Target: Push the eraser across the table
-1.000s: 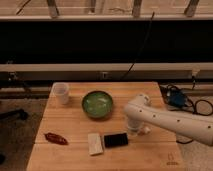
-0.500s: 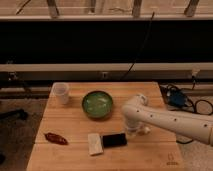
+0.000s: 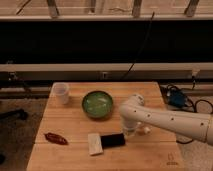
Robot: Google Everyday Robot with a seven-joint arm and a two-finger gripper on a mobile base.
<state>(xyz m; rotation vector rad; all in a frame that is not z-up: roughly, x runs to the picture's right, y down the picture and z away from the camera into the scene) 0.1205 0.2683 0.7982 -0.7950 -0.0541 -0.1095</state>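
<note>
Gripper point(image 3: 130, 132) low over table point(image 3: 75, 160), just right of eraser point(image 3: 113, 140). Eraser flat, front-centre, touching pale block point(image 3: 94, 144) on left. Green bowl point(image 3: 97, 104) behind. Cup point(image 3: 60, 93) back-left.

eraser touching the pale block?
Touching. Camera view: the eraser butts against the pale block, no table showing between them. Gripper sits at the eraser's right end.

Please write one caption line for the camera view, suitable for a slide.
Robot gripper low beside the black eraser, which lies against a pale block on the wooden table.
</note>
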